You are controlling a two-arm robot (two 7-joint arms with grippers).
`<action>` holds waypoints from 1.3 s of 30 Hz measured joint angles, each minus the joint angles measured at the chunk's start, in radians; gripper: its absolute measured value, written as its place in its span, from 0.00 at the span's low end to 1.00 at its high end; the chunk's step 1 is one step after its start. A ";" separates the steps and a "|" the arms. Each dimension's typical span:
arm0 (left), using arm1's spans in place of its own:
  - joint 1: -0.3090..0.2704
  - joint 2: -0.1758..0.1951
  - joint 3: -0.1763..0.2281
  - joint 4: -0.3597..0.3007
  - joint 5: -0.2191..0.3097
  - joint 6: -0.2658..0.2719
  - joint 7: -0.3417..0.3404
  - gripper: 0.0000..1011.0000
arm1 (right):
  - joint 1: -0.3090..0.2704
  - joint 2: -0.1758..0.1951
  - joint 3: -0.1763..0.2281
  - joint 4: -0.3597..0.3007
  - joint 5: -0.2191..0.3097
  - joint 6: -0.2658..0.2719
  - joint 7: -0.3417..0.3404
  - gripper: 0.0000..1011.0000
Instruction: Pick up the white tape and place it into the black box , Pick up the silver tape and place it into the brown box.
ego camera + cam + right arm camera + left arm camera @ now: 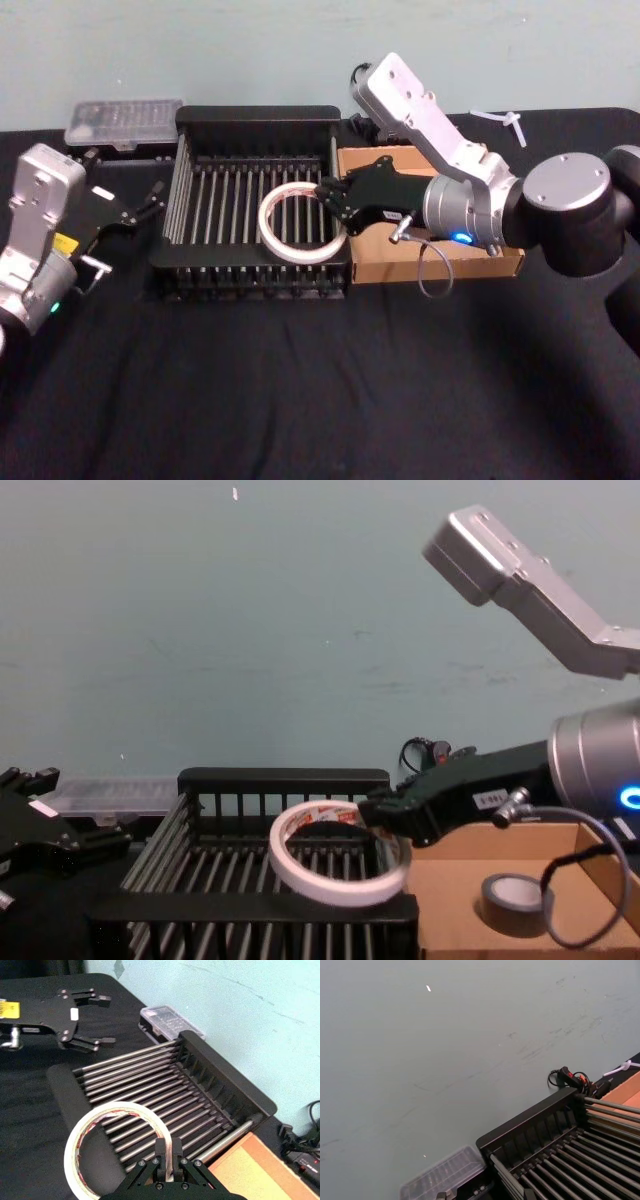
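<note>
Right hand (325,200) clamped on white tape (297,227), above black box (255,122)

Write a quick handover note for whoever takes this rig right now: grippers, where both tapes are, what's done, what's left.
Right gripper: shut on the white tape, held tilted over the black box, not yet released.
Left gripper: open, idle, left of the black box.
Silver tape: already lying in the brown box.
Done: silver tape placed.
Left: let the white tape go into the black box and pull the right arm back.
</note>
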 joint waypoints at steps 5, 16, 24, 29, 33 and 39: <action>0.000 0.000 0.000 0.000 0.000 0.000 0.000 0.99 | 0.029 -0.026 0.002 0.056 -0.010 -0.021 -0.009 0.08; 0.000 0.000 0.000 0.000 0.000 0.000 0.000 0.99 | 0.069 -0.094 0.005 0.175 -0.060 -0.108 -0.052 0.08; 0.000 0.000 0.000 0.000 0.000 0.000 0.000 0.99 | 0.096 -0.150 0.008 0.266 -0.095 -0.166 -0.071 0.08; 0.000 0.000 0.000 0.000 0.000 0.000 0.000 0.99 | 0.114 -0.180 0.005 0.321 -0.114 -0.192 -0.073 0.08; 0.000 0.000 0.000 0.000 0.000 0.000 0.000 0.99 | 0.121 -0.199 0.004 0.354 -0.126 -0.201 -0.072 0.08; 0.000 0.000 0.000 0.000 0.000 0.000 0.000 0.99 | 0.123 -0.211 0.007 0.380 -0.141 -0.202 -0.066 0.08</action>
